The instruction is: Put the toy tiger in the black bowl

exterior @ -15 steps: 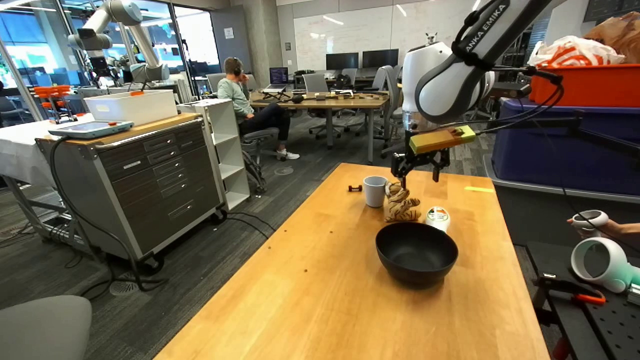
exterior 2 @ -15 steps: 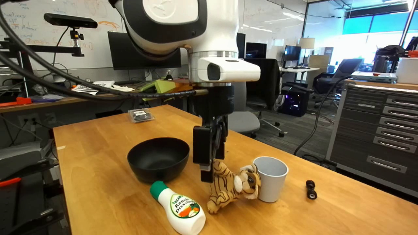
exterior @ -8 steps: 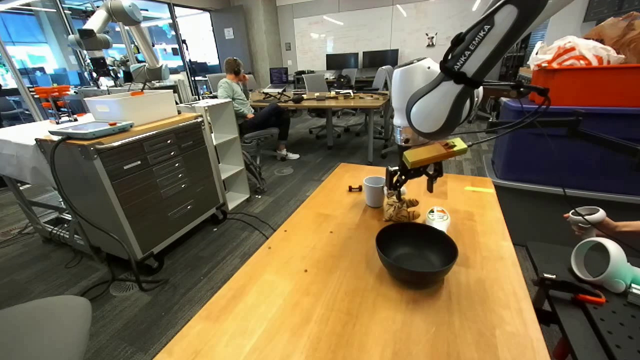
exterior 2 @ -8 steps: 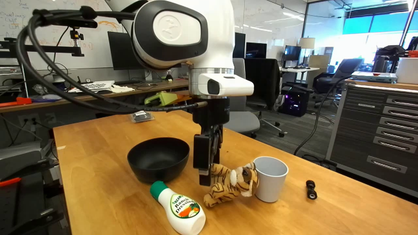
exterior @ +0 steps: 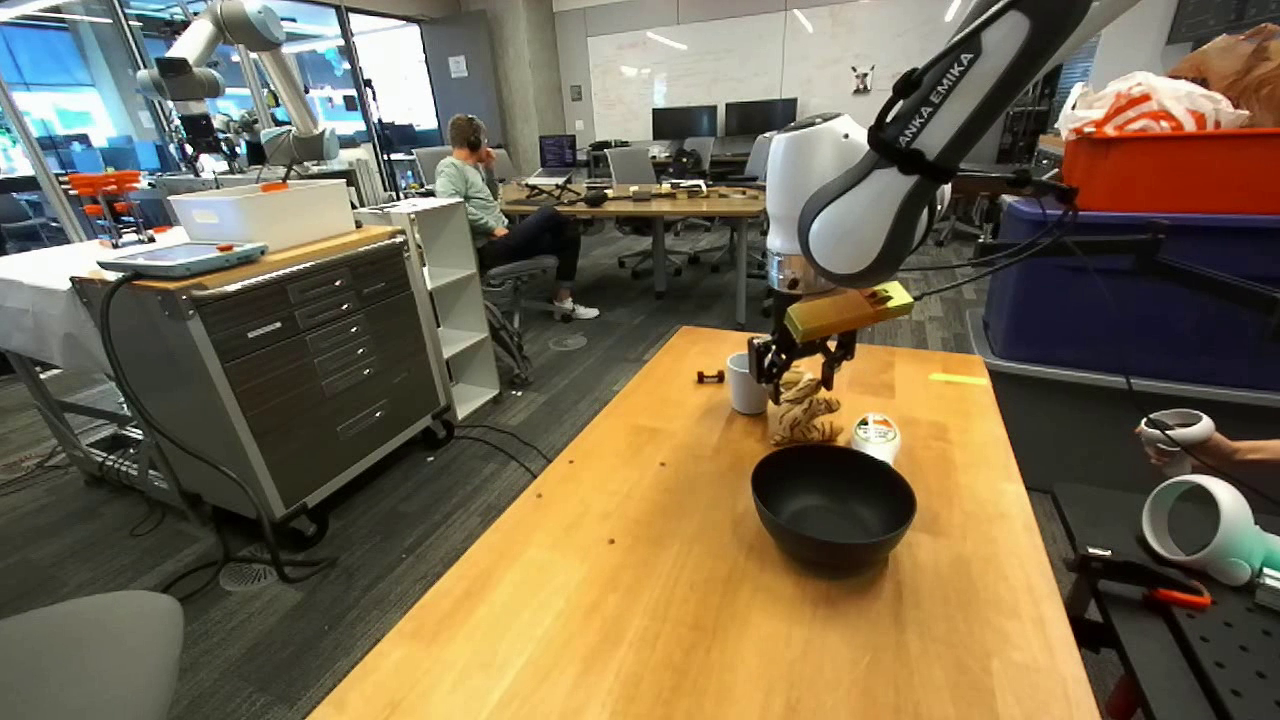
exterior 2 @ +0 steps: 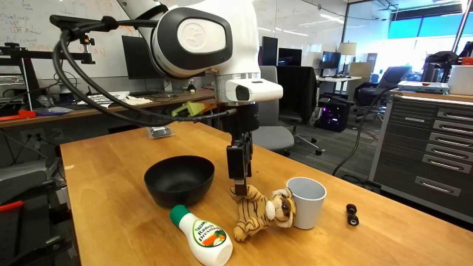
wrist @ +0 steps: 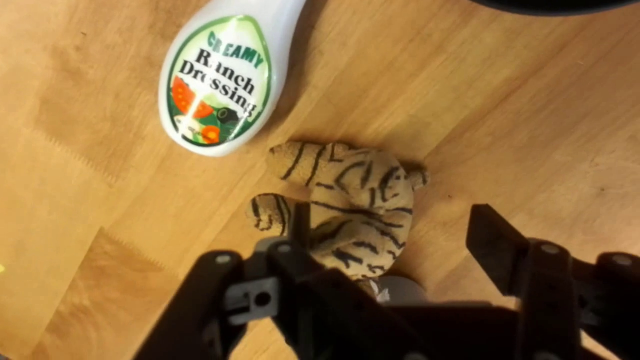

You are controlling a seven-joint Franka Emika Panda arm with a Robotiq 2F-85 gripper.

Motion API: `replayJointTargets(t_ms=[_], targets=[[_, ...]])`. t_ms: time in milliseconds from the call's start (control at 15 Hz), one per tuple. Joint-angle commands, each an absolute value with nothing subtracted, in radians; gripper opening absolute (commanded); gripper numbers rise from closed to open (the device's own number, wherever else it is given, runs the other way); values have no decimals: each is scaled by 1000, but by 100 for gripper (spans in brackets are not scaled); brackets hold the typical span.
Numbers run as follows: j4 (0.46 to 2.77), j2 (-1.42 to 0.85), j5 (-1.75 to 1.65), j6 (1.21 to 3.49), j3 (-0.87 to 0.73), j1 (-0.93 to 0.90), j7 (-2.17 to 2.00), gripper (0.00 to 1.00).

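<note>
Apparently to straddle its body, the claw [wrist: 390,216] hangs, jaws apart, over the toy tiger [wrist: 362,195] lying on the counter [wrist: 525,140], mid-frame in the wrist view, the black bowl [wrist: 555,6] at upper right.

Striped tan toy tiger [exterior 2: 255,211] near the upright black bowl [exterior 2: 179,181]

In the wrist view, bare table [wrist: 445,205] opens at three o'clock of the toy tiger [wrist: 357,205]. The ranch bottle [wrist: 220,82] blocks half past ten, the black bowl [wrist: 550,7] (only its edge shows) half past one, the mug [wrist: 402,290] five.
</note>
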State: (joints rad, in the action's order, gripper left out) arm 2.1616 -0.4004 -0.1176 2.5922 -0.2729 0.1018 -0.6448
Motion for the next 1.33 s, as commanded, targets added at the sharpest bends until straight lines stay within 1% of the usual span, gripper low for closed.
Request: replayJointTargets(t_ms=[0, 200, 333, 600, 667, 867, 1133, 1267], targets=[[2147, -411, -138, 2623, -308, 71, -651, 51], [2149, -407, -137, 2628, -317, 69, -650, 26], [2151, -405, -139, 2635, -325, 67, -651, 13], [2160, -394, -141, 2633, -336, 62, -653, 5], [2163, -387, -140, 2625, -335, 61, -649, 9], [2185, -354, -144, 2618, -339, 46, -665, 8], [2248, -252, -150, 2595, -326, 15, -676, 4], [2285, -185, -161, 2585, -318, -4, -685, 4]])
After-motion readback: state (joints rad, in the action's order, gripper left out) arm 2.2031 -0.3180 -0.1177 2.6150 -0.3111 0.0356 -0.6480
